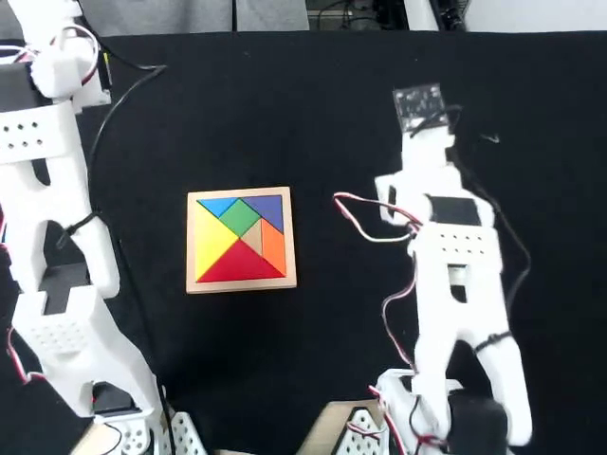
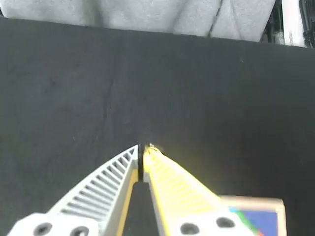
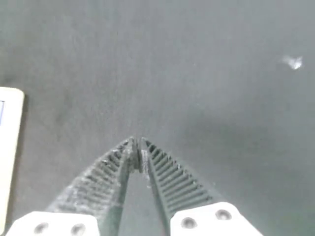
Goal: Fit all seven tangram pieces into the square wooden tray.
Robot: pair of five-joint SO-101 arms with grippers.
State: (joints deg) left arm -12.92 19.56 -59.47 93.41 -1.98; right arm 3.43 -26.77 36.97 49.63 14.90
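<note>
All seven tangram pieces [image 1: 237, 263] look seated in the square wooden tray [image 1: 242, 284] (nothing left, I judge), with the left gripper [image 2: 142, 151] and right gripper [image 3: 136, 147] closed and empty.

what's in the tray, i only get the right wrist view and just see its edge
observer: In the high view, coloured pieces lie flat across the whole tray.
operator: any gap in there
observer: One tan triangle sits between the green square and the orange piece; I can't tell whether it is a piece or bare floor.
operator: where's the left pincer
observer: The left pincer is shut and empty, above the black cloth near a tray corner.
</note>
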